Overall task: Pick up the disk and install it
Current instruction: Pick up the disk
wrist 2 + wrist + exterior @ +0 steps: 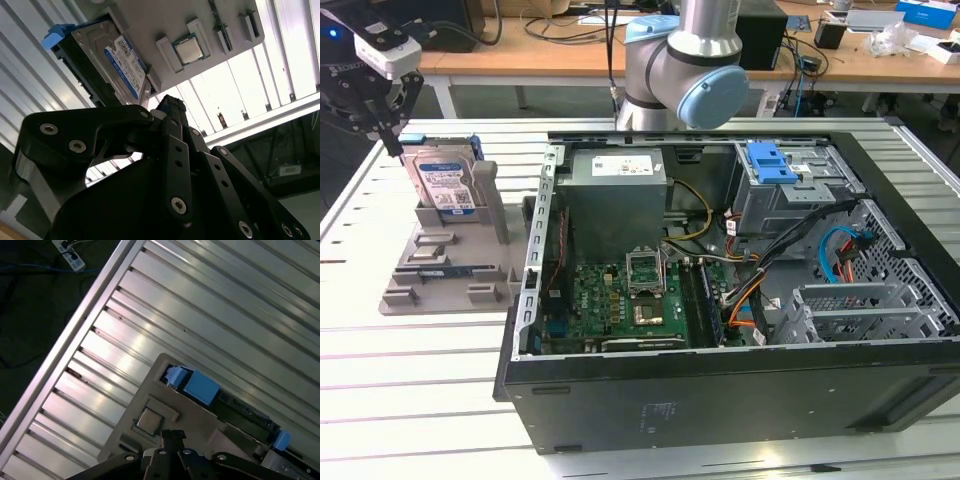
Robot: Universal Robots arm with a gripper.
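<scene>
While the disk [442, 178] is stood on edge in the grey holder [430, 280], beside the open computer case [720, 400] | gripper [396, 148] is held closed and empty, just above its upper corner at the exterior view's left.

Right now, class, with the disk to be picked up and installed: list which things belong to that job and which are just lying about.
Job: disk standing in the grey holder; end effector close above it; open computer case.
Lying about: processor chip in the holder; blue box on the far desk.
</scene>
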